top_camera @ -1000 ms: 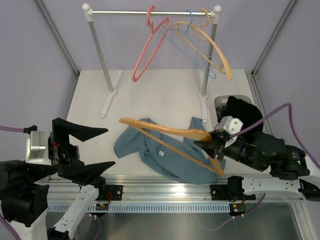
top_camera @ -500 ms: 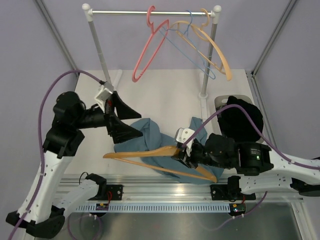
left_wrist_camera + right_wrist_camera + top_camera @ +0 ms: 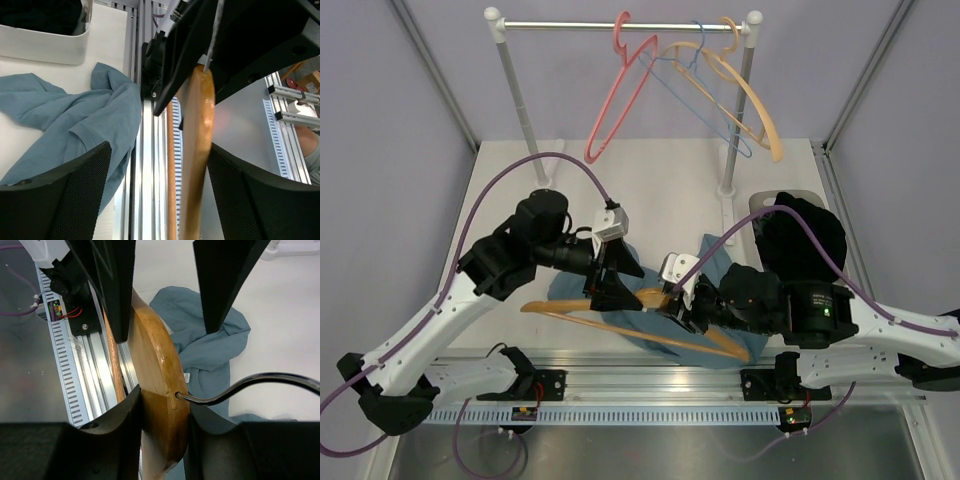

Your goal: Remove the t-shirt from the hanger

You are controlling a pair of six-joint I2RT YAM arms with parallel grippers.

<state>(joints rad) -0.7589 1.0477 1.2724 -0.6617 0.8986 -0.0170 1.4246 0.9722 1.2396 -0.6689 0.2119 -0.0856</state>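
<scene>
The orange-tan hanger [image 3: 650, 305] hangs well above the table in my right gripper [image 3: 672, 302], which is shut on its middle by the grey hook [image 3: 250, 385]. In the right wrist view the right gripper [image 3: 164, 407] clamps the wood [image 3: 155, 365]. My left gripper [image 3: 625, 283] is open, its fingers on either side of the hanger's arm [image 3: 197, 165]; in the left wrist view the left gripper [image 3: 159, 147] shows the wood close to the right finger [image 3: 260, 200]. The teal t-shirt [image 3: 720, 345] lies crumpled on the table under the hanger, and shows in both wrist views [image 3: 75, 115] [image 3: 205, 345]. No cloth shows on the wood.
A white bin [image 3: 760, 205] with a black clothing heap [image 3: 805, 235] stands at the right. A clothes rail [image 3: 620, 25] at the back holds pink, blue and tan hangers. The aluminium rail [image 3: 650, 375] runs along the table's front edge.
My left arm has swung from the back left to the hanger, and its open fingers now straddle the hanger's arm. The right gripper and hanger shifted slightly left.
</scene>
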